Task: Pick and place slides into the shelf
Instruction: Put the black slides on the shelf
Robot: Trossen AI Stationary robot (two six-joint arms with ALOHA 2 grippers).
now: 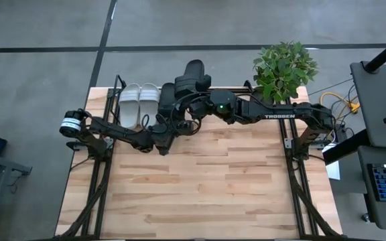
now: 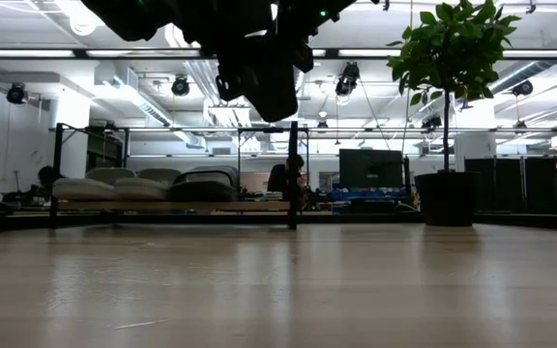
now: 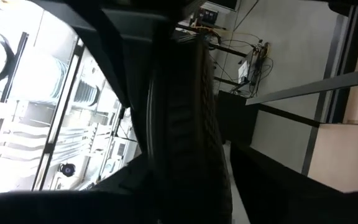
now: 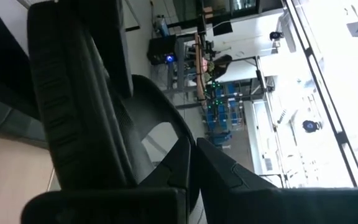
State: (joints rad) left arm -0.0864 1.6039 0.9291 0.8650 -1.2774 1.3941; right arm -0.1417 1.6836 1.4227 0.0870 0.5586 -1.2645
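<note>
Black rubber fills both of my wrist views: my 2 hands are both at the same black slide, held up in the air over the far side of the bench (image 1: 200, 194). My right hand (image 1: 194, 86) carries its black slide (image 1: 194, 75) out over the shelf (image 1: 112, 100), the sole poking past the back rail. My left hand (image 1: 165, 131) is opening around the same slide (image 1: 168, 99), its ribbed sole running along my fingers in the left wrist view. In the low view, the other black slide already rests on the shelf, beside the white pair.

White slides (image 1: 139, 102), 2 of them, already sit side by side at the left end of the shelf. A potted plant (image 1: 284, 70) stands near the right end.

I judge this to be the placing step for the black pair, more than halfway through the task. Next, I need to lower the held slide sole-down with my right hand into the free space to the right of the black slide on the shelf, keeping my arms from colliding since they are close together, then let go once it rests on the shelf.
</note>
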